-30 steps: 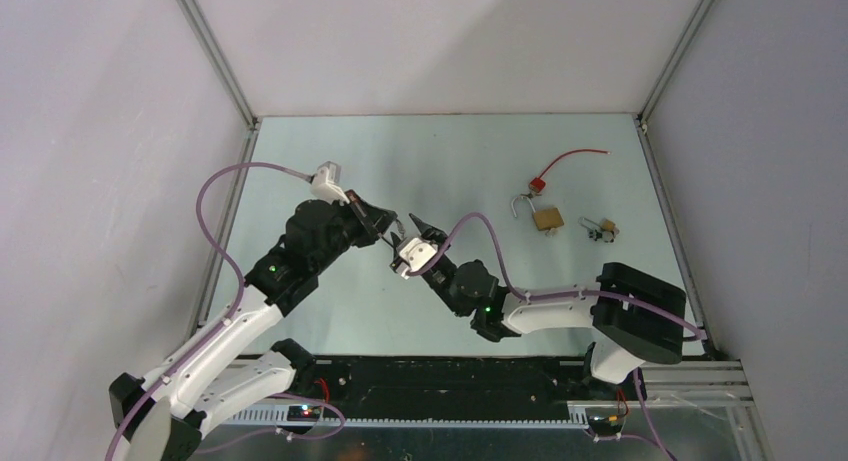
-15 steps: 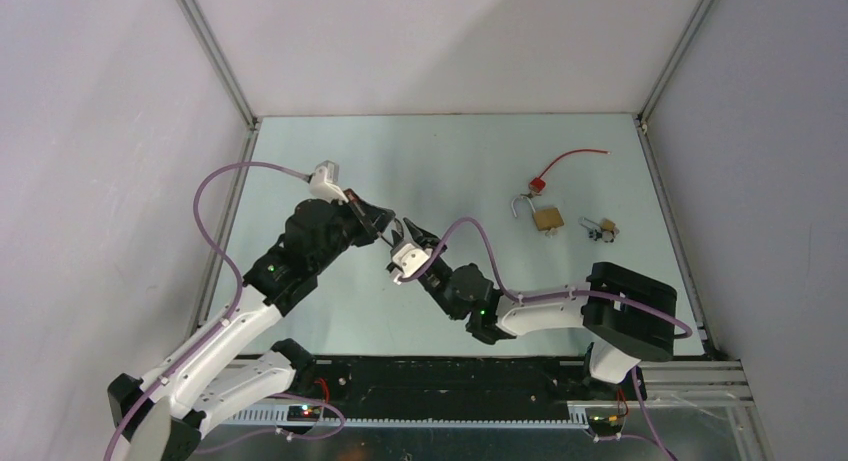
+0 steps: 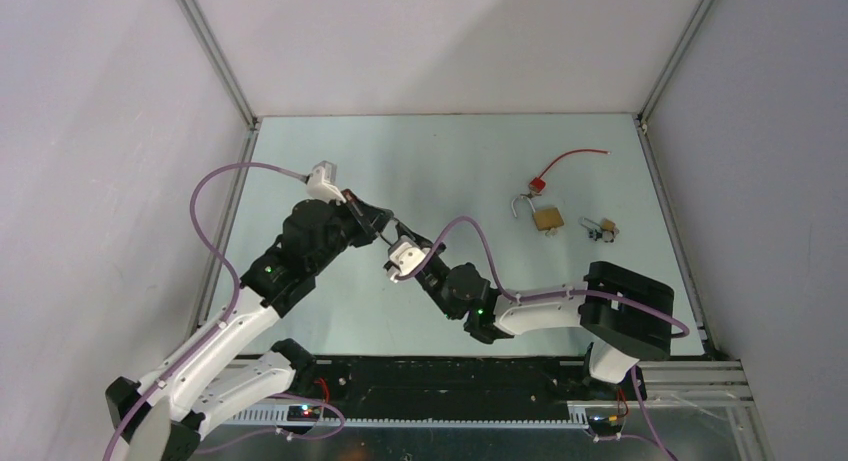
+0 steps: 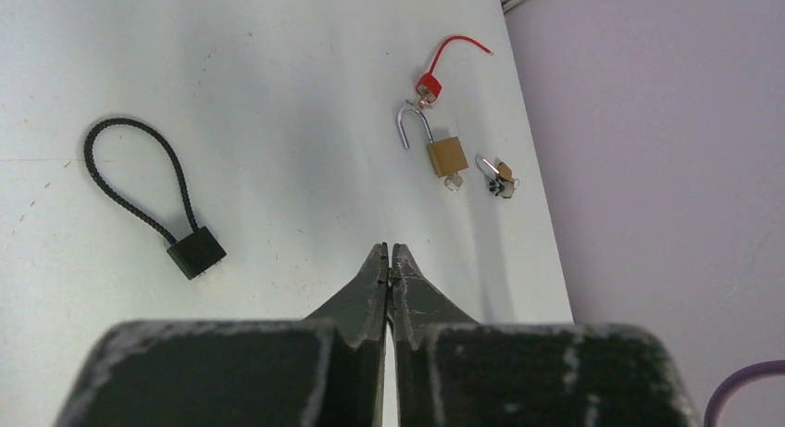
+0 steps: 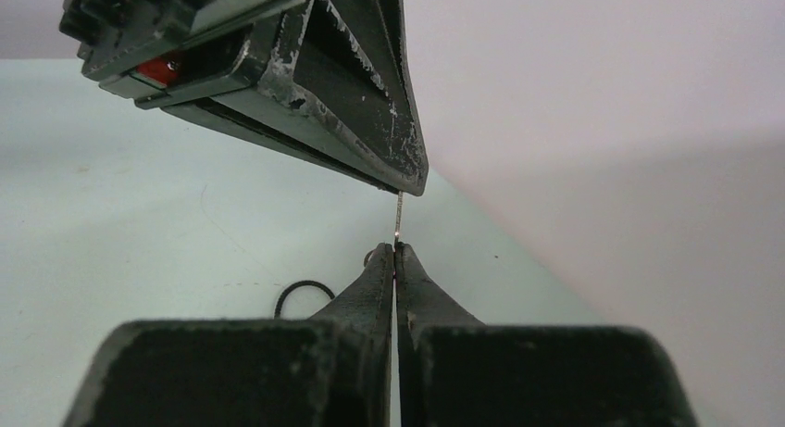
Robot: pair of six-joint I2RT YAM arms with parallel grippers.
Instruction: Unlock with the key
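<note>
Where the two arms meet above the table [image 4: 278, 66], the left pincer [image 4: 390, 256] has its fingers pressed flat together with no gap showing, and the right pincer [image 5: 396, 253] is likewise closed, tip pointing at tip. Between those tips runs a thin metal strip [image 5: 399, 219], seen edge-on: its upper end runs into the point of the left pincer and its lower end into the seam between the right pincer's fingertips, so both appear clamped on it. Whether the strip is the key cannot be told from this angle. Down on the table, off to the left of the left pincer's tips, lies a black cable lock [image 4: 196, 252], its braided loop stretching away from the pincer. Ahead of the tips and slightly right, well apart from them, sits the brass padlock [image 4: 445, 156] with its shackle swung open; a silvery bit shows at the end of its body facing the pincer, too small to identify. Just right of it lies a small padlock [image 4: 500, 177] with dark bits attached. Beyond the brass padlock's shackle rests a red cable lock [image 4: 427, 84], its red wire curling farther away.
</note>
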